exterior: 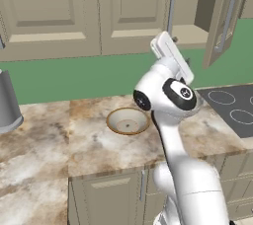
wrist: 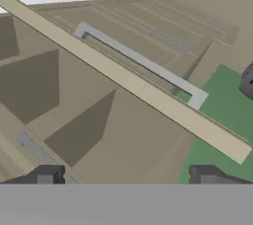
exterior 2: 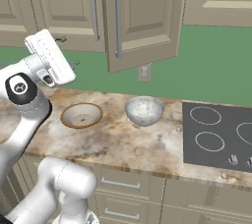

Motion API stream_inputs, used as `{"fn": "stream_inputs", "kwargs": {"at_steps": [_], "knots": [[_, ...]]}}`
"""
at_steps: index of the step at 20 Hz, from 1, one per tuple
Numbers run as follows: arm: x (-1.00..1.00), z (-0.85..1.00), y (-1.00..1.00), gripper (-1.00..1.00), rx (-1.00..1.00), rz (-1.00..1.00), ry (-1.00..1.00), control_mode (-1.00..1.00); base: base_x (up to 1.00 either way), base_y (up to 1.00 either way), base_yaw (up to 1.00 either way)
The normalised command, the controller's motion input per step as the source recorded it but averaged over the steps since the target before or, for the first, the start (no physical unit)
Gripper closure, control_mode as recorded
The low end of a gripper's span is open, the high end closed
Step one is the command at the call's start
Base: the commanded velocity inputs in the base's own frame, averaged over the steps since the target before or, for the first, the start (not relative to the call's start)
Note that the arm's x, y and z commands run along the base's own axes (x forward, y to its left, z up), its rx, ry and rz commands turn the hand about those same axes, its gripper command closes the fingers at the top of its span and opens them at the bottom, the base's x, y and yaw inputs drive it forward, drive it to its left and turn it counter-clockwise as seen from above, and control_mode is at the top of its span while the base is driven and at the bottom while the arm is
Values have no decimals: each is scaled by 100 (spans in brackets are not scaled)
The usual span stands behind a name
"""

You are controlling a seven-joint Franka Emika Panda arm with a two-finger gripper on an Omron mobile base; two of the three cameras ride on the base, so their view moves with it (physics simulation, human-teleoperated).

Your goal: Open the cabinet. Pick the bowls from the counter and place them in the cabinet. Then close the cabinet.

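two bowls point(exterior 2: 81, 115) point(exterior 2: 144, 110) on counter point(exterior 2: 128, 144), one cabinet point(exterior 2: 140, 16) door ajar, gripper point(wrist: 126, 177) wide open — empty

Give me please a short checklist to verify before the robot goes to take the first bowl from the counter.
1. Cabinet door swung open: ok.
2. Gripper open, nothing between the fingertips: ok.
3. Cream bowl upright on the counter, free all around: ok.
4. Grey-white bowl upright, apart from the cream bowl: ok.
5. Gripper over a bowl: not ok, it faces the cabinet.
6. Free space on the shelf inside: cannot tell.
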Motion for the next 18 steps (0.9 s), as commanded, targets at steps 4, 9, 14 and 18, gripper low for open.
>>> {"fn": "stream_inputs", "kwargs": {"at_steps": [4,9,14,18], "knots": [[67,-3,-18,-100,23,0,0,-100,0,0,0],[57,0,-18,-100,18,0,0,-100,0,0,0],[37,-9,-20,-100,15,0,-6,-100,0,0,0],[13,-44,-19,-100,20,0,-15,-100,0,0,0]]}}
